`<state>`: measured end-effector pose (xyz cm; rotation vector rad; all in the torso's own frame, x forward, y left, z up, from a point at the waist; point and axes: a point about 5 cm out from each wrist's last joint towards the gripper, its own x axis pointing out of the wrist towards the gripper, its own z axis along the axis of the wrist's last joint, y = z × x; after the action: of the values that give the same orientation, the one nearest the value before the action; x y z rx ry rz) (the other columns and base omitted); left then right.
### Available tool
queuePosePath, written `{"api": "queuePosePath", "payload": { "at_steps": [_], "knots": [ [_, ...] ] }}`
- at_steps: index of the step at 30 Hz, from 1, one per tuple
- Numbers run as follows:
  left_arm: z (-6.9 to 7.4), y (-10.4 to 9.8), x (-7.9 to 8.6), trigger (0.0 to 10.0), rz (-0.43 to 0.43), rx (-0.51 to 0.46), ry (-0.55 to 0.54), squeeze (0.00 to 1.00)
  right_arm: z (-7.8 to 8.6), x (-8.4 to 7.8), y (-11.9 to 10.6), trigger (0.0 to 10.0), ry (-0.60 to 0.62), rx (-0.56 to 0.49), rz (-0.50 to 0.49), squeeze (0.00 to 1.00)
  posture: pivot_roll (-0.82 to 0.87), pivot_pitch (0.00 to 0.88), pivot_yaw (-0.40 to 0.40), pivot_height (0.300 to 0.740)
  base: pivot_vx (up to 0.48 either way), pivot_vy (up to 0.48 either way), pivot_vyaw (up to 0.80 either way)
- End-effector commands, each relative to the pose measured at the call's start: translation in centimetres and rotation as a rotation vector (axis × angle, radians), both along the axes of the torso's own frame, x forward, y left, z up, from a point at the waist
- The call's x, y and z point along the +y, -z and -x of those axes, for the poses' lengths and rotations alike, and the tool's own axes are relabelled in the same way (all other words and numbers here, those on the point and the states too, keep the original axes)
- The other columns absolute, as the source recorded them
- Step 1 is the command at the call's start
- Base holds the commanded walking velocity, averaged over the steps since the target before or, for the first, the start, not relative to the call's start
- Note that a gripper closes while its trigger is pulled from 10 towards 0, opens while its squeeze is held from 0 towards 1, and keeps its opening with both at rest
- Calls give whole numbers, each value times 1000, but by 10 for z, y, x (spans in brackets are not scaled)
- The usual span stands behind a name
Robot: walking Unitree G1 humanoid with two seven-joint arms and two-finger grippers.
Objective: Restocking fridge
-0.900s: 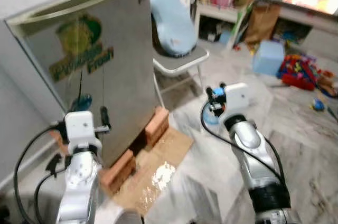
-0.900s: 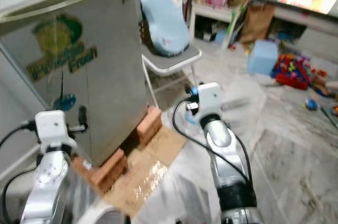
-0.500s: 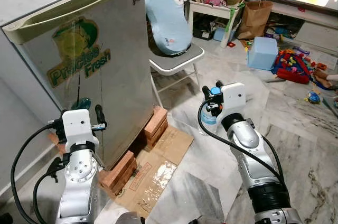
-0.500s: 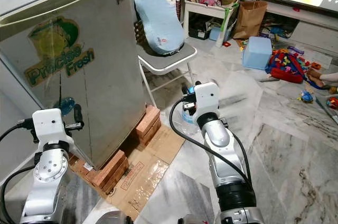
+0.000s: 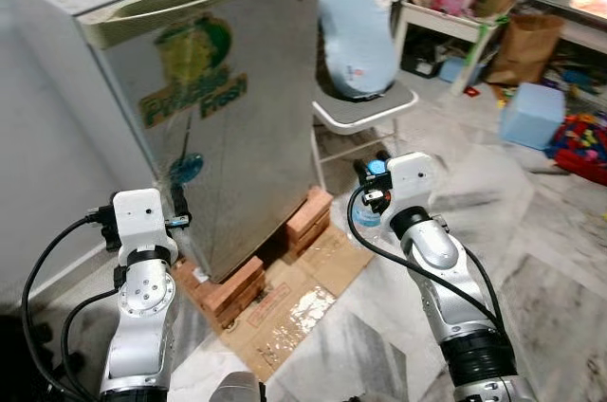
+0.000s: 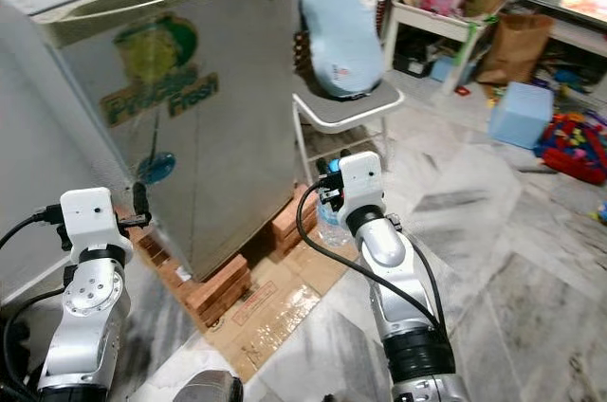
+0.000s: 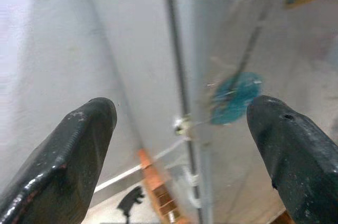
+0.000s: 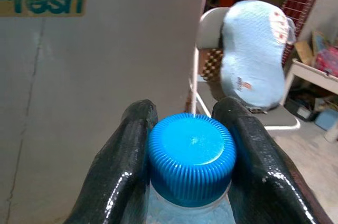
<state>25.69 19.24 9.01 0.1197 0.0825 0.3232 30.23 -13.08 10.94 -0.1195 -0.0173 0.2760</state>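
A small grey fridge with a green "Precise Fresh" sticker stands shut on brick stacks, left of centre. My right gripper is shut on a clear water bottle with a blue cap, held in the air to the right of the fridge; its body hangs below the fingers. My left gripper is open, raised near the fridge's lower left corner, its fingers framing the door edge and a blue sticker.
Bricks and flattened cardboard lie under and before the fridge. A folding chair carries a pale blue cushion. Toys, a blue box and a paper bag clutter the far right floor.
The whole view has shifted, so the fridge now sits more to the right. Both grippers keep their poses; the right still holds the bottle.
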Motion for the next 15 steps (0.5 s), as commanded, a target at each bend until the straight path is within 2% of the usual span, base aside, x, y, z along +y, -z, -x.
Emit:
{"api": "queuePosePath", "payload": {
  "at_steps": [1,4,13,15],
  "knots": [
    [-1,3,3,10000,-10,20,-13,0,-4,2,-12,10000,-8,-55,-5,0,44,0,-2,740,0,0,794],
    [-3,2,3,10000,-2,14,-5,0,-5,3,-13,10000,-11,-56,-4,0,43,0,-5,740,82,0,685],
    [-10,-1,7,10000,1,-11,-22,0,-5,2,-14,10000,-24,-62,3,0,33,0,-7,740,339,0,0],
    [-11,-2,7,10000,5,-18,-25,0,-4,4,-14,10000,-37,-72,25,0,33,0,-8,740,390,0,800]
  ]
}}
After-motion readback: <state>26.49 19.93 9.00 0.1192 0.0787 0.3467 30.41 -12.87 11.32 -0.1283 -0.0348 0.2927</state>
